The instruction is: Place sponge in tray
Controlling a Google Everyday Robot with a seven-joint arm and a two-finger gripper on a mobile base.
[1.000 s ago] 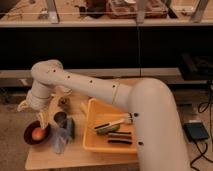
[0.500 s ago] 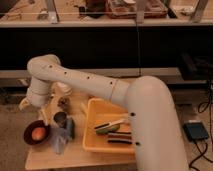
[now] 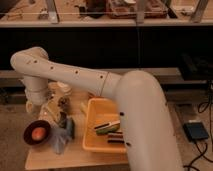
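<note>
The sponge [image 3: 70,128] is a small dark grey-blue block standing on the wooden table just right of a small metal cup [image 3: 62,119]. The tray [image 3: 96,142] is a large yellow-orange tub to the right of the sponge, holding a green item, black strips and a pale utensil. My gripper [image 3: 50,108] hangs from the white wrist at the table's left side. It is above and to the left of the cup and sponge, apart from both. Nothing shows in its grasp.
A dark-red bowl [image 3: 36,134] with an orange round item sits at the front left. A pale bluish translucent item [image 3: 57,141] lies in front of the cup. A white cup [image 3: 64,87] stands at the back. My white arm crosses over the tray's right side.
The wrist has moved slightly up and to the left, and the gripper's fingers have swung to the right, toward the cup. The sponge and the tray have not moved.
</note>
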